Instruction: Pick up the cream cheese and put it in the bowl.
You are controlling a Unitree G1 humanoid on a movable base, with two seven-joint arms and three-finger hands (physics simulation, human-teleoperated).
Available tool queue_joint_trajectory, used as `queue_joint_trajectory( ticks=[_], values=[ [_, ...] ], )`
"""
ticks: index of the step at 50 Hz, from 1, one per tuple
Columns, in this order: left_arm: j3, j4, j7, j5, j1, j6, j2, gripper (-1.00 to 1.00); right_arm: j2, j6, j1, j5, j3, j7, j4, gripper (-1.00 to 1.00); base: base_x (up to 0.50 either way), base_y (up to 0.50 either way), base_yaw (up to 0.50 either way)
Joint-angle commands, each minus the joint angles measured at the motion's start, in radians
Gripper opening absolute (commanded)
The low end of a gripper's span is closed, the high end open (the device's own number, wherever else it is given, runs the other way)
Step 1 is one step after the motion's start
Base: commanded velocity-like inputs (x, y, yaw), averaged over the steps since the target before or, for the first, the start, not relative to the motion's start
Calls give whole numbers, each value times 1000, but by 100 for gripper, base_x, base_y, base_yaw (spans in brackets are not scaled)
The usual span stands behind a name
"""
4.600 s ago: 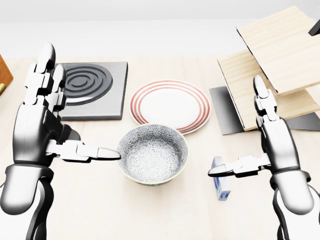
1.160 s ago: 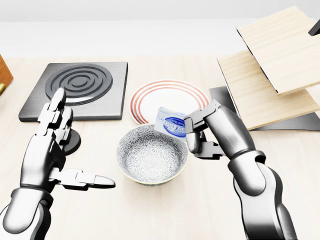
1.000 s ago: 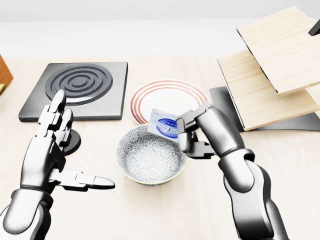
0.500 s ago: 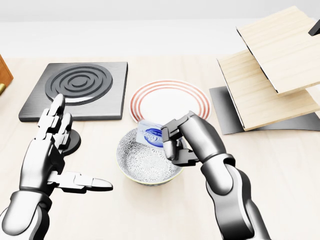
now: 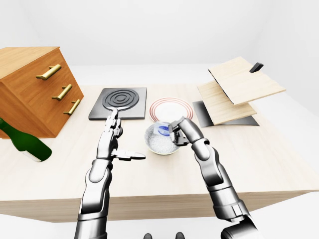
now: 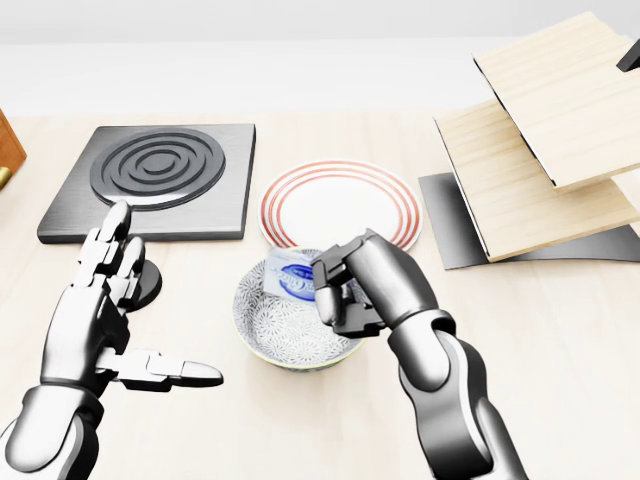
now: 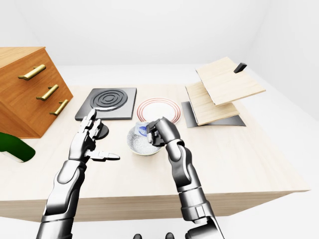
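Since half a second ago, we record that our right robot hand (image 6: 345, 290) has carried the cream cheese (image 6: 288, 277) further left and lower, so the packet now sits over the bowl's (image 6: 262, 322) interior instead of at its rim.

At the far left of the left-eye view we note a wooden drawer cabinet (image 5: 27, 84) with brass-coloured handles and a green bottle (image 5: 25, 142) lying on the counter (image 6: 560, 340); the bottle is cut off by the picture's edge. Next comes a dark square burner plate (image 6: 155, 175) with raised concentric rings.

Our left robot hand (image 6: 100, 320) hangs above the counter left of the bowl, fingers close together and thumb pointing right, gripping nothing. A small dark disc (image 6: 148, 285) lies partly hidden behind it.

The bowl is round, with a fine grey floral pattern and a pale rim. A flat white plate (image 6: 340, 205) with red rings lies just beyond it, toward the top of the head view. The cream cheese is a pale packet with a blue oval label; our right fingers (image 6: 330, 285) are curled closed around it and hide its right part. We cannot tell whether it touches the bowl.

To the right, two light wooden boards (image 6: 540, 130) are stacked at a slant on a dark base and run off the picture's edge. Bare pale-wood counter lies open below and right of the bowl.
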Motion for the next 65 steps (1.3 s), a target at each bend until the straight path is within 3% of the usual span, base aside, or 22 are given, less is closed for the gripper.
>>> queue_joint_trajectory(
  ticks=[1, 19, 21, 22, 23, 24, 49, 57, 61, 62, 64, 65],
  values=[
    [4, 16, -2, -4, -1, 0, 3, 100, 7, 0, -8, -77, 7, -9, 4, -100, 0, 0, 0],
    [6, 32, -2, -10, -2, 0, 5, 100, 12, 0, -10, -76, 4, -13, 16, -99, 0, 0, 0],
    [5, 34, -1, -10, -2, 0, 4, 100, 9, 0, -13, -76, 3, -21, 23, -77, 0, 0, 0],
    [4, 36, -1, -10, -2, 0, 3, 100, 10, 0, -13, -71, 1, -21, 22, 32, 0, 0, 0],
    [3, 33, -1, -9, -1, 0, 3, 100, 10, 0, -12, -71, 1, -25, 19, 82, 0, 0, 0],
    [2, 31, -1, -9, -1, 0, 3, 100, 8, 0, -13, -73, 1, -25, 18, 100, 0, 0, 0],
    [-3, 10, -11, -9, 16, 0, -3, 100, -2, 0, 19, -71, -9, -21, -56, 100, 0, 0, 0],
    [5, -66, -15, -24, 36, 0, -5, 100, -29, 0, 95, 137, -84, -80, -157, 100, 0, 0, 0],
    [26, -145, 1, -95, 21, 0, -9, 100, -40, 0, 152, 280, -124, -116, -273, 100, 0, 0, 0],
    [10, -134, 26, -44, 14, 0, 2, 100, -45, 0, 164, 312, -132, -125, -283, 100, 0, 0, 0],
    [28, -140, 32, -79, 8, 0, -11, 100, -51, 0, 179, 356, -138, -141, -287, 100, 0, 0, 0],
    [16, -128, 40, -47, 7, 0, -1, 100, -57, 0, 187, 381, -141, -146, -275, 100, 0, 0, 0]
  ],
)
